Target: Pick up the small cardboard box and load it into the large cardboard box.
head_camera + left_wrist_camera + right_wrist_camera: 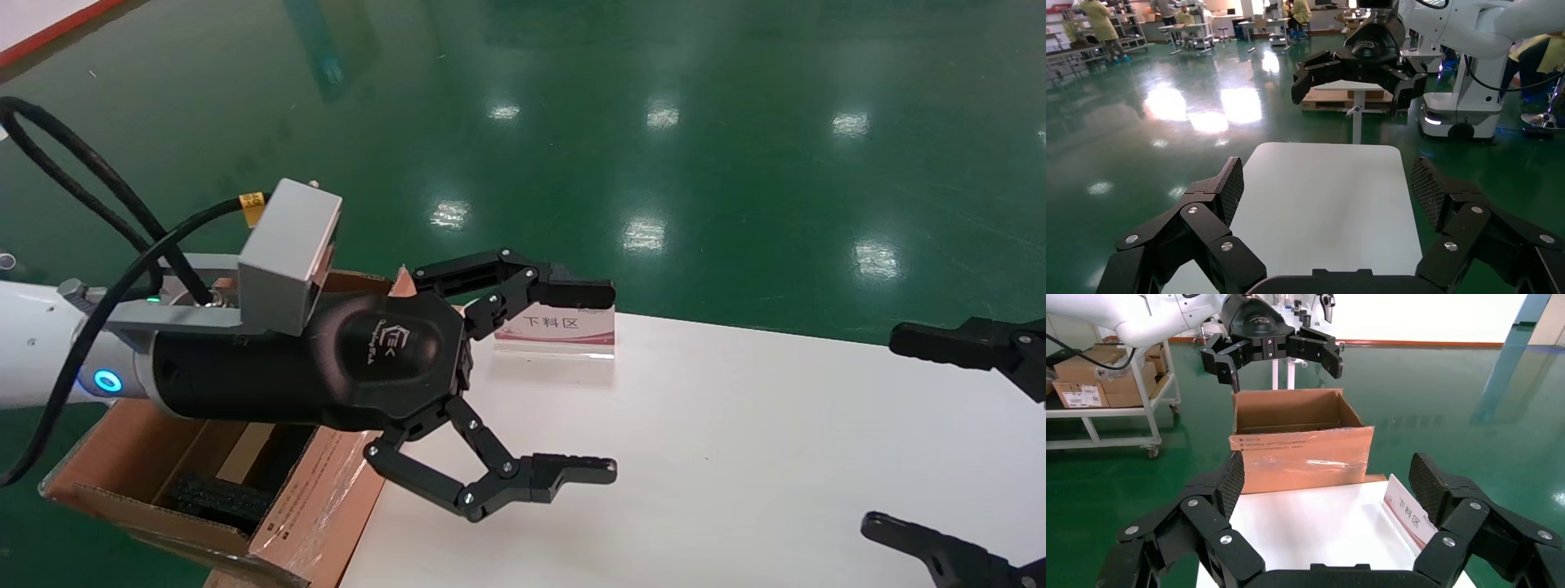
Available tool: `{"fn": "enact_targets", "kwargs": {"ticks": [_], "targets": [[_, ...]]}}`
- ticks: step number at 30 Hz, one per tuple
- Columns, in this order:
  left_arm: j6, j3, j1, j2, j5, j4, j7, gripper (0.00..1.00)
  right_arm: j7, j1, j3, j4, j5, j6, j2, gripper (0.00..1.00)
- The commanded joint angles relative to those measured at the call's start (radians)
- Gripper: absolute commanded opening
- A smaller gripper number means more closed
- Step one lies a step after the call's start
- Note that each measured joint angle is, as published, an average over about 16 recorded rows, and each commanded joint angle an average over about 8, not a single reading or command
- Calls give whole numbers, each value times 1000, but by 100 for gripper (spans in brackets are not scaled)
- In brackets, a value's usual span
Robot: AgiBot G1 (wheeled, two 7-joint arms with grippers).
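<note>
The small cardboard box is out of view in every frame. The large cardboard box (315,498) stands open off the white table's (735,457) left end, with taped, printed flaps and black foam (208,498) inside; it also shows in the right wrist view (1300,453). My left gripper (609,382) is open and empty, held above the table's left end just beside the box. In its own view (1327,184) only bare tabletop lies between the fingers. My right gripper (882,431) is open and empty over the table's right end, facing the box (1324,478).
A small sign stand with red and white print (556,331) sits at the table's far edge near the left gripper. Green floor surrounds the table. A wheeled cart (1083,386) with other cartons stands beyond the large box.
</note>
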Motion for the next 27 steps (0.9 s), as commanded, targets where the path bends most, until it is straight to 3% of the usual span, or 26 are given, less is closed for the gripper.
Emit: {"fn": "enact_targets", "kwargs": {"ticks": [1, 27], "targets": [[0, 0, 0, 0, 0, 0, 0, 100, 0, 0, 1, 0, 0, 0, 0, 100], [-1, 2, -1, -1, -1, 0, 1, 100, 6, -3, 10, 3, -7, -4, -4, 100]]}}
